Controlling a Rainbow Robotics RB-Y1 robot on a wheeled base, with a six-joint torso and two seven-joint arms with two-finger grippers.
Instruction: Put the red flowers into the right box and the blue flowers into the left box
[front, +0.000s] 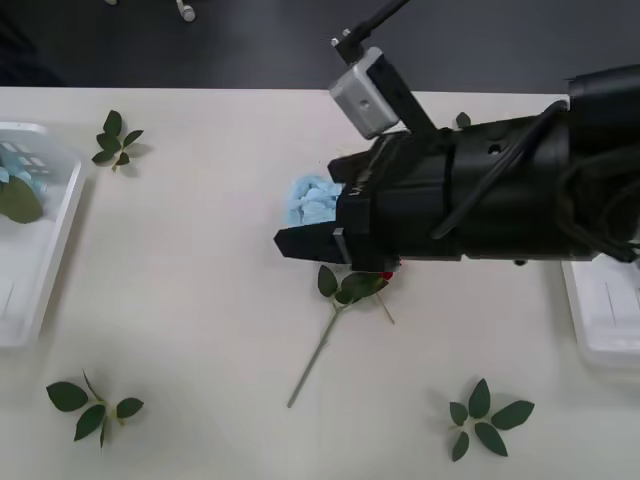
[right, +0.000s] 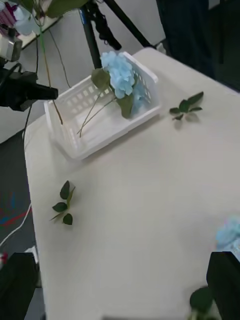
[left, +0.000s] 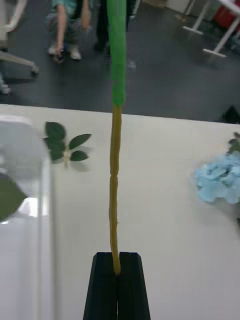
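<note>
Rose stem slants from low on the table up to the red flower, which is tucked under the right gripper. That gripper's jaws gape wide. Just beyond lies a blue flower, and the right box sits well off to the right. The left gripper pinches a held stem beside the left box, where another blue flower lies.

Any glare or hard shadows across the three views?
Front view: soft shadows by the leaf sprigs; right arm covers mid-table. Left wrist view: glare on the left box, left tool shut on a stem. Right wrist view: even light, right tool open.
</note>
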